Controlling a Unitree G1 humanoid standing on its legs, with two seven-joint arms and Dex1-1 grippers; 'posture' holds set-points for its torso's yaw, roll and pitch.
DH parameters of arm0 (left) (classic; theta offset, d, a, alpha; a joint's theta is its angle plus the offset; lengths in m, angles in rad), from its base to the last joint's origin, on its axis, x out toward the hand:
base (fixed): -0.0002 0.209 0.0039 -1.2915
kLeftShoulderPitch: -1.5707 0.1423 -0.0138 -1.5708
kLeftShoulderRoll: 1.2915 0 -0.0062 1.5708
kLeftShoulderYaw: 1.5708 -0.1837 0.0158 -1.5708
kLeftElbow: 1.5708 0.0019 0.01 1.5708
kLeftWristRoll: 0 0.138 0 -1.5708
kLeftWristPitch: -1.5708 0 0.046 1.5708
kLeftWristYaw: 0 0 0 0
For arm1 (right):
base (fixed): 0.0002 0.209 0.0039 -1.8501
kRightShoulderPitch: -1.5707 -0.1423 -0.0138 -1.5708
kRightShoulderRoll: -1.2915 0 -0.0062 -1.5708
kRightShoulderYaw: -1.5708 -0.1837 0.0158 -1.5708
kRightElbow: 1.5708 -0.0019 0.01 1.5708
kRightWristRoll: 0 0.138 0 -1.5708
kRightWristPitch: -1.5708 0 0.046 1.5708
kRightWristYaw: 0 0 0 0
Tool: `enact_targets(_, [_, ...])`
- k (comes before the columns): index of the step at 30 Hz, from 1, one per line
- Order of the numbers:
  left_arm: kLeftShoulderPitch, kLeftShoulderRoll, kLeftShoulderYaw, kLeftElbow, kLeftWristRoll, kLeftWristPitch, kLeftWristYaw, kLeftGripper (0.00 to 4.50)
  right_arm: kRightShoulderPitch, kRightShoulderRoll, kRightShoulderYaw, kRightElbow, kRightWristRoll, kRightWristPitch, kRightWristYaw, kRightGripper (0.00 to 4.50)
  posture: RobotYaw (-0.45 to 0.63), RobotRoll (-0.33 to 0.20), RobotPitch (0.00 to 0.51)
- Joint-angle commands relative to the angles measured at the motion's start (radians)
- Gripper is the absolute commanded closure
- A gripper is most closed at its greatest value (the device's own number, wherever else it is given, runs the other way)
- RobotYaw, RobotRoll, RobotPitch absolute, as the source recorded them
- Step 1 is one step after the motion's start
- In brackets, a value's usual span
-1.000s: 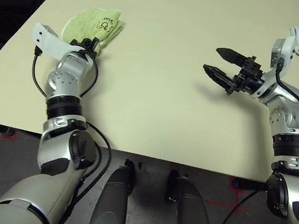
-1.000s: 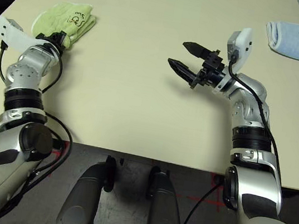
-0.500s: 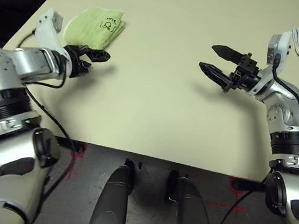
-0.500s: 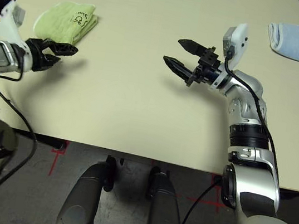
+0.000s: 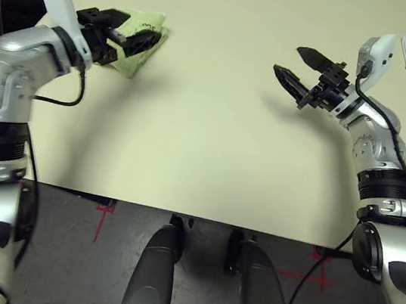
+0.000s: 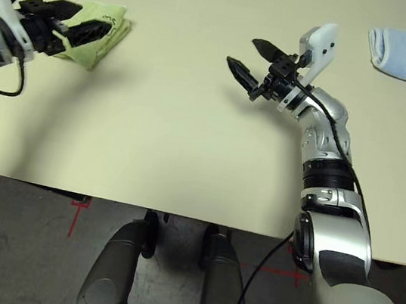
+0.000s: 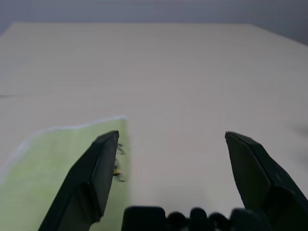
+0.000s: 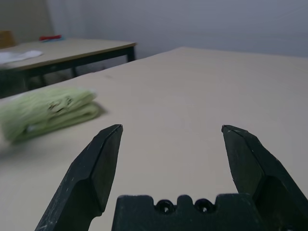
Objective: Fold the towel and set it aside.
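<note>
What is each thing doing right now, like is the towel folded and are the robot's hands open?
green towel: folded, lying flat near the table's far left edge, nothing gripping it.
left gripper: open, empty, held above the green towel.
right gripper: open, empty, raised over bare table.
blue towel: folded, lying at the far right of the table.
table: bare in the middle.

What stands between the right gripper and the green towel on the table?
Nothing visible. The right gripper, jaws open, hangs over the middle of the table, and only bare tabletop lies between it and the folded green towel at the far left. The left gripper, also open, hovers at the towel itself.
</note>
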Motion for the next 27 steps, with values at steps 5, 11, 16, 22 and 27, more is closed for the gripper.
enact_targets(5, [-0.041, -0.015, 0.064, 0.276, 0.197, -0.437, 0.262, 0.02, -0.054, -0.032, -0.052, 0.255, -0.111, -0.17, -0.405, 0.0, 0.0, 0.0, 0.244])
enact_targets(11, [-0.034, 0.03, 0.115, 0.367, 0.251, -0.503, 0.404, 0.02, -0.058, -0.091, -0.06, 0.348, -0.149, -0.175, -0.552, 0.0, 0.0, 0.0, 0.246])
enact_targets(16, [-0.03, 0.075, 0.13, 0.413, 0.265, -0.5, 0.407, 0.02, -0.032, -0.139, -0.088, 0.371, -0.139, -0.203, -0.615, 0.0, -0.01, 0.0, 0.243])
enact_targets(22, [-0.027, 0.072, 0.154, 0.453, 0.236, -0.509, 0.353, 0.02, 0.007, -0.157, -0.092, 0.346, -0.139, -0.323, -0.542, 0.0, -0.03, 0.0, 0.241])
enact_targets(27, [-0.026, 0.056, 0.163, 0.443, 0.196, -0.522, 0.248, 0.02, 0.035, -0.159, -0.12, 0.33, -0.083, -0.383, -0.391, 0.0, -0.04, 0.0, 0.236])
